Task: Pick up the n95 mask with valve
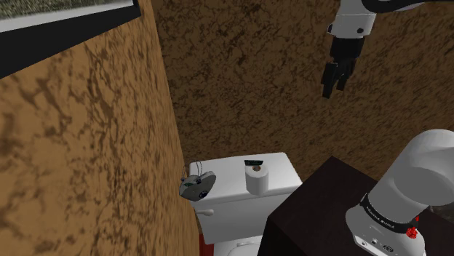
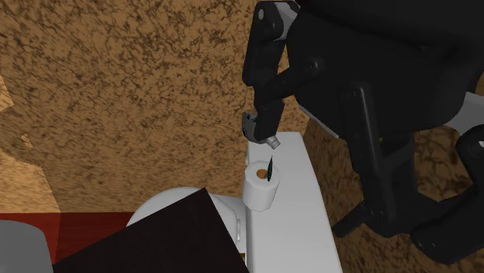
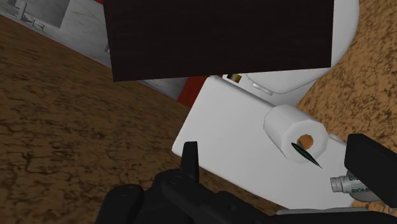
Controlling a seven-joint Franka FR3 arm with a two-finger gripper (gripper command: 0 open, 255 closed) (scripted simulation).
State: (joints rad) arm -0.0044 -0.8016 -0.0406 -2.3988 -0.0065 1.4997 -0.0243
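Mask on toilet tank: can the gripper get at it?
Probably yes: gripper hangs open high above, nothing lies over the mask, and the paper roll stands apart from it. The wall close beside it may cramp the approach.

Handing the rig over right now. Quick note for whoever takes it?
The hand is open and empty, high above the toilet.
The valved mask, grey, sits at the end of the white tank lid on the shoulder view's left, beside the brown side wall; it seems to overhang the edge.
A toilet paper roll stands on the same lid, apart from the mask.
Done: nothing, mask not grasped.
Left: move over the mask, descend, close, lift. The wall probably leaves little room.
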